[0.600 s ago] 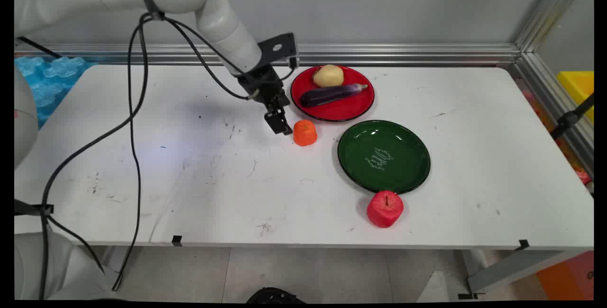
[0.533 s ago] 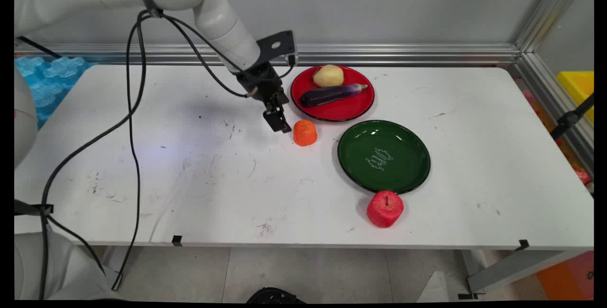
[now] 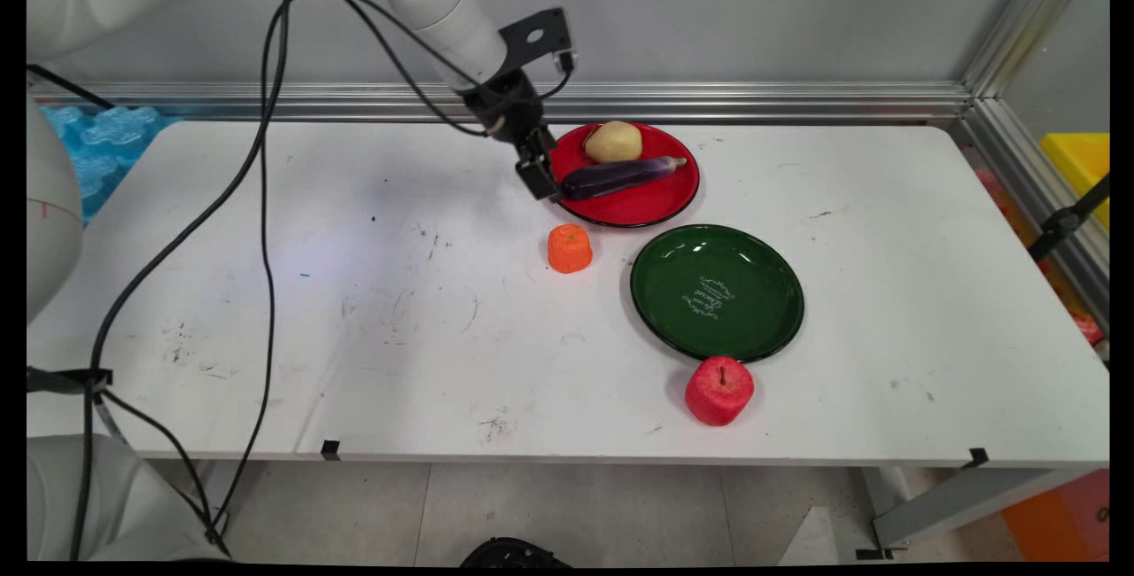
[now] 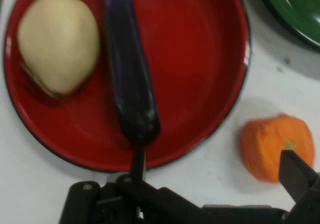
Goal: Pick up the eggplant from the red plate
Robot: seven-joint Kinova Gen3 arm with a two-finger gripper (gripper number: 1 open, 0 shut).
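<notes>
Two plates share the white bench (image 3: 372, 337) beneath our end effector (image 3: 539, 179), which hangs with its fingers spread wide and holding nothing, poised over the near-left rim of the red plate (image 3: 660, 199). On that plate we see a purple eggplant (image 3: 620, 175) lying just in front of a pale potato (image 3: 613, 142); one fingertip (image 4: 138, 165) sits just short of the eggplant's dark end. An orange fruit (image 3: 569, 249) stands on the bench just in front of the red plate, a green plate (image 3: 762, 292) to its right, and a red apple (image 3: 718, 391) at the green plate's near edge.
</notes>
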